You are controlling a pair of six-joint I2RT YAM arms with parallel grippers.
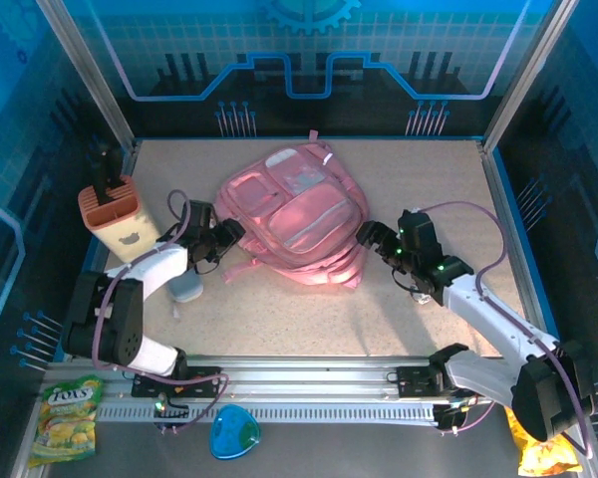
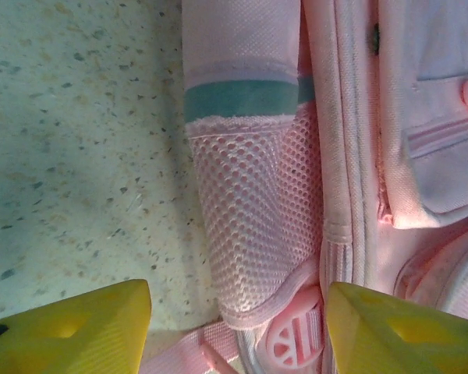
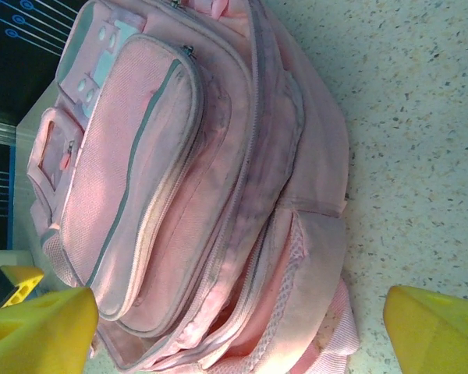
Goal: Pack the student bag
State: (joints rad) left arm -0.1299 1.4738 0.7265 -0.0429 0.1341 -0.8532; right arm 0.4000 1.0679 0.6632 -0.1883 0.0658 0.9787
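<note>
Student bag [image 1: 294, 214] flat on the table [image 1: 309, 329], roughly centre and a bit toward the back. Front pockets facing up, a strap [image 1: 241, 269] trailing off the near-left corner.

Looks like limp fabric all over, so expect sagging and folding rather than a clean one-piece lift. Probably light, judging by the flat lie. Not slippery, not fragile.

Best bets for a hold: the webbing straps or a bunched edge of cloth. Wouldn't trust the mesh side pocket [image 2: 253, 226] for more than a tug, thin and stretchy by the look of it. Zipped front pocket [image 3: 132, 195] closed as far as visible, so opening anything is probably a two-gripper job: pin the fabric, then pull the zip.

Left gripper [image 1: 222, 237] at the bag's left side, yellow fingers partly spread with the mesh pocket between them, gripping nothing. Can't tell whether touching the fabric or just over it. Right gripper [image 1: 372, 237] just off the bag's right side, spread wide, nothing held either.

Further out: orange-and-cream holder [image 1: 115, 214] at far left, snack packet [image 1: 68, 418] and a blue thing [image 1: 234, 433] down by the front rail.
</note>
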